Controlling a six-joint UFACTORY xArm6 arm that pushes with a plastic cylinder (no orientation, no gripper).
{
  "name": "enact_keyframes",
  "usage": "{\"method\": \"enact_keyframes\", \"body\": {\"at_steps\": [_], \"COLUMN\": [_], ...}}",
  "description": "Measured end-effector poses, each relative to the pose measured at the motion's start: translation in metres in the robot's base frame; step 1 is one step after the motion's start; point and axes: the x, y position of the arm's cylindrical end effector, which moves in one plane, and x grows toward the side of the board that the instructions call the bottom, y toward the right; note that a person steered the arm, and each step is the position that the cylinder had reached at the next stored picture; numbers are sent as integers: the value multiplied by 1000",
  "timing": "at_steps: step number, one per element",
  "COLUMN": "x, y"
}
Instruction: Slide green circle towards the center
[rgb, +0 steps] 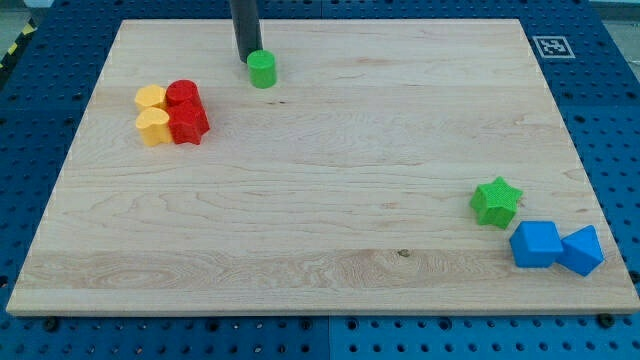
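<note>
The green circle (262, 69) is a short green cylinder standing near the view's top, left of the middle of the wooden board (330, 170). My tip (246, 60) is at the end of the dark rod that comes down from the view's top edge. It stands just to the upper left of the green circle, touching it or nearly so.
A cluster of two yellow blocks (152, 112) and two red blocks (186, 110) sits at the view's left. A green star (496, 201) lies at the lower right, with a blue cube (535, 244) and another blue block (582, 250) below it near the board's edge.
</note>
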Motion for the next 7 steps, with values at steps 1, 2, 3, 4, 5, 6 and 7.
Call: {"method": "enact_keyframes", "body": {"at_steps": [1, 2, 3, 4, 5, 6, 7], "x": [16, 29, 42, 58, 72, 83, 90], "y": [0, 1, 12, 19, 35, 57, 78]}}
